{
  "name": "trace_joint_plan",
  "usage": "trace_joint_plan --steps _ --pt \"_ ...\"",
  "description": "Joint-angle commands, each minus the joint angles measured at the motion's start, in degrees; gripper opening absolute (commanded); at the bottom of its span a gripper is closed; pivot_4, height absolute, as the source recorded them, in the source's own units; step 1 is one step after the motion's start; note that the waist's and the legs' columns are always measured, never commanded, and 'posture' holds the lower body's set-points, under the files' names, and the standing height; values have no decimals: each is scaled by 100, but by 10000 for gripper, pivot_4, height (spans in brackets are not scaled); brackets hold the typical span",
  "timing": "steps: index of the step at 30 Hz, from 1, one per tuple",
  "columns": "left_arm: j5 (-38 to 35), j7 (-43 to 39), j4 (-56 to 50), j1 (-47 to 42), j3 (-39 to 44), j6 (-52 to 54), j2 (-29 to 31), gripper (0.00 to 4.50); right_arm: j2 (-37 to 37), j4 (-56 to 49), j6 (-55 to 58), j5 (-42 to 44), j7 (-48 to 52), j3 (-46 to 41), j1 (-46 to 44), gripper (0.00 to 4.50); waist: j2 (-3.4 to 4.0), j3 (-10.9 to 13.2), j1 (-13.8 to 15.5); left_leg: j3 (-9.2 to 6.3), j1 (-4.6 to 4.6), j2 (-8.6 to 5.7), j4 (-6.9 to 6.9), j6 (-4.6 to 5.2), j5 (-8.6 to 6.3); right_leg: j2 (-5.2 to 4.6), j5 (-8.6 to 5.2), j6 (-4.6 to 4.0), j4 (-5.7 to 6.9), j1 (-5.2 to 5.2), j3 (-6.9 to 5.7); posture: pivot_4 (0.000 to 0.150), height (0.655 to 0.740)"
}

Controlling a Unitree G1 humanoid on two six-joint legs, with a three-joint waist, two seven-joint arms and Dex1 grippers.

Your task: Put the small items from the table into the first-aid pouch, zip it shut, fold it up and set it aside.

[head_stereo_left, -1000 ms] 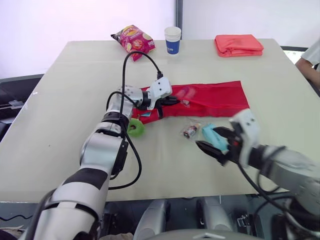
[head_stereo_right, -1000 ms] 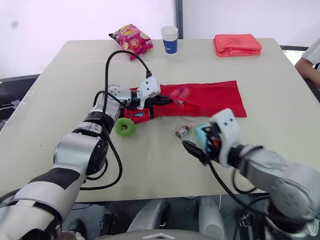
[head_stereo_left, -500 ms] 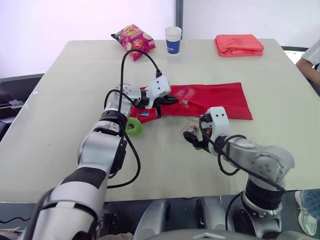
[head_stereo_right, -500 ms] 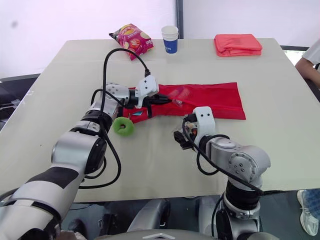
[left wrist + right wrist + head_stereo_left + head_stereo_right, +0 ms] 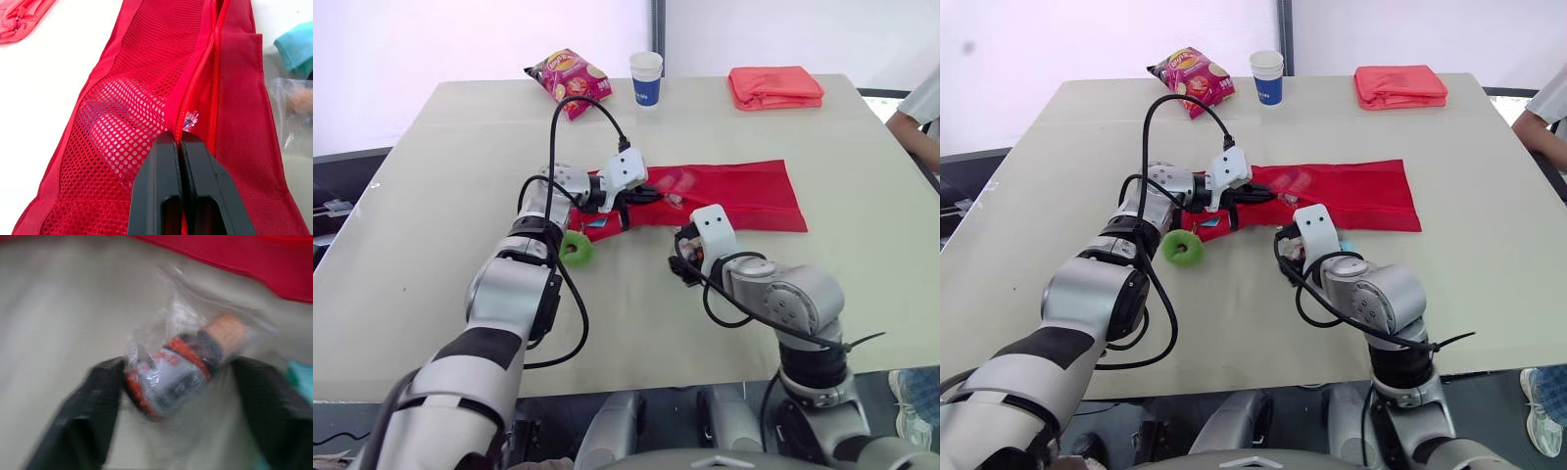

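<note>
currently the left gripper (image 5: 178,139) has its two black fingers pressed together, pinching the zip edge of the first-aid pouch (image 5: 734,191) where the mesh panel (image 5: 137,112) meets the zip tape. a bit of clear plastic wrapping shows in the opening just beside the fingertips. behind the mesh, a pale item shows inside the pocket; what it is cannot be told.

the right gripper (image 5: 176,377) has its fingers (image 5: 83,421) spread, one on either side of a small bottle in a clear plastic packet (image 5: 183,372). the bottle has a red and black label and a tan end. one finger is against the packet; whether the other touches it cannot be told. the packet rests on the table (image 5: 431,196), just in front of the near edge of the pouch.

the pouch lies unfolded and flat across the middle of the table, its long axis running left to right. the left gripper grips it at its left end; the right gripper is near its middle, on the robot's side. a teal item (image 5: 296,49) lies on the table just beside the packet, near the pouch edge. a green ring (image 5: 578,249) lies on the table close under the left forearm, near the left end of the pouch.

along the far edge of the table stand a crisp bag (image 5: 566,78), a blue and white paper cup (image 5: 646,78) and a folded coral cloth (image 5: 775,86), all well apart from the pouch. a person's arm (image 5: 915,122) shows at the right edge.
</note>
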Motion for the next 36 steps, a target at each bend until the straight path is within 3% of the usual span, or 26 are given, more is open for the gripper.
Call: trace_joint_plan --steps 1,3,5,13,25,36 --pt "-38 52 -118 -112 76 -13 40 0 -482 -435 174 -72 265 187 -18 15458 0 0 -1 1 -1 0 0 0 0 0 0 0 0 0 0 1500 7400" --pt "-36 59 -116 -105 77 -12 44 0 -652 -631 277 -31 418 106 0 9818 0 0 2 -1 -2 0 1 0 0 0 0 0 0 0 -2 1500 7400" --pt "-37 60 -116 -92 78 -15 50 0 -600 -880 429 84 601 -243 47 9784 0 0 4 -1 -4 0 1 0 0 0 0 0 -2 0 -2 1500 7400" --pt "-66 45 -130 -56 94 -12 29 0 724 -1196 716 527 943 -1918 -35 9783 0 0 -1 0 -3 1 -1 0 0 1 0 0 1 -2 0 1500 7400" --pt "-127 -38 -190 -18 122 -11 -22 0 1053 1026 -118 -475 493 -1839 -978 9783 1 0 -18 10 -6 -1 -2 -1 1 -4 0 0 6 -14 11 1500 7400" --pt "-111 -245 -239 115 66 -124 -56 0 1176 3686 -2074 -996 250 -1986 -1983 9782 1 -1 -127 9 -7 0 -7 -4 2 -5 0 0 9 -17 12 1500 7400"
